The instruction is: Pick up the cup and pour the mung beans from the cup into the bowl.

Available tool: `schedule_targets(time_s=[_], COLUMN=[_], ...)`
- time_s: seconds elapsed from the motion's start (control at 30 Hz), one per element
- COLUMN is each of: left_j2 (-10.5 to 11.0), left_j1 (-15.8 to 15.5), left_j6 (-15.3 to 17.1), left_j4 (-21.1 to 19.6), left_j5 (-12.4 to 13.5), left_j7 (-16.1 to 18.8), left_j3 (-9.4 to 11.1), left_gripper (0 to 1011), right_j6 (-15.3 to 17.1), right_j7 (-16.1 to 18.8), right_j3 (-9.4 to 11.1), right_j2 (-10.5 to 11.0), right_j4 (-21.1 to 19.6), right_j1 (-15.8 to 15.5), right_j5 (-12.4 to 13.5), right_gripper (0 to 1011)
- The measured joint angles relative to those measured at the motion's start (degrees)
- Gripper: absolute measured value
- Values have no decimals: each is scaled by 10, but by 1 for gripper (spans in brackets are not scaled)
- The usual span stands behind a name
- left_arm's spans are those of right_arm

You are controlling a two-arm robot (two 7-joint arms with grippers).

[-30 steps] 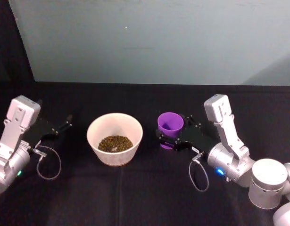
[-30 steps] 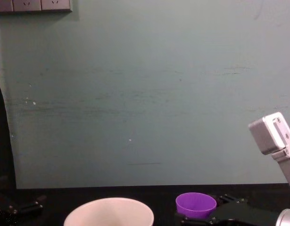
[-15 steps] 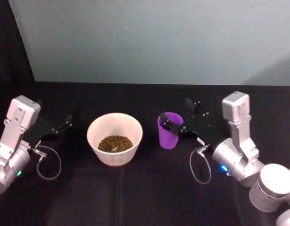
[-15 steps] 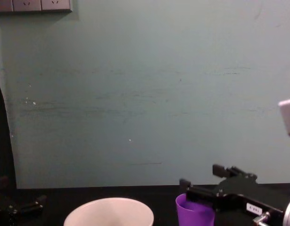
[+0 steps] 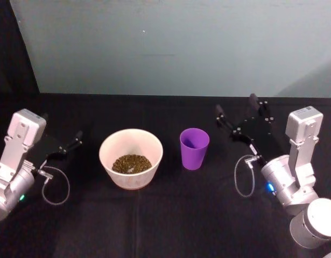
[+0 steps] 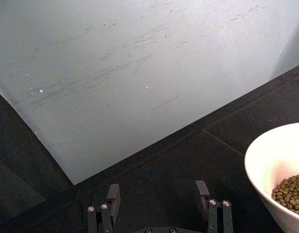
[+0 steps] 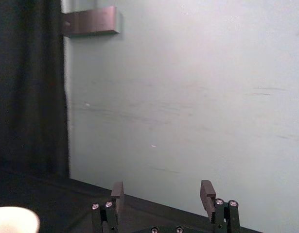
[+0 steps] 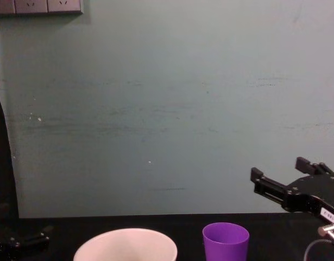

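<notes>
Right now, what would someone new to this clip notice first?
Probably the bright purple cup standing upright and alone on the black table, just right of the wide pale bowl, which holds a layer of mung beans. Next, the right gripper, open and raised off to the cup's right, apart from it. The left gripper sits open on the bowl's far left.

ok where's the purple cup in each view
Head view: cup upright at centre, right of the bowl.
Chest view: cup at the bottom edge, right of centre.
Left wrist view: not in it.
Right wrist view: not in it.
Shared landmark: the bowl beside it.
</notes>
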Motion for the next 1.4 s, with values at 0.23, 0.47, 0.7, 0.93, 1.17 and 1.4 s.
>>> schedule_targets(time_s=[0.23,0.47,0.7,0.93,1.17,1.4], left_j2=[0,0,0,0,0,0], left_j1=[0,0,0,0,0,0], left_j6=[0,0,0,0,0,0], left_j4=[0,0,0,0,0,0], left_j5=[0,0,0,0,0,0], left_j7=[0,0,0,0,0,0], left_j3=[0,0,0,0,0,0], left_gripper=[1011,1011,1011,1011,1011,1011], right_j6=[45,136,166,167,167,166], right_j7=[-42,-59,-62,-70,-69,-69], right_j3=[13,19,22,24,23,23], right_j2=[-8,-14,-18,-22,-22,-21], right_j4=[7,24,28,27,26,26], right_j1=[2,13,17,17,16,16], right_j5=[-40,-68,-84,-107,-104,-102], right_gripper=[1003,1003,1003,1002,1003,1003])
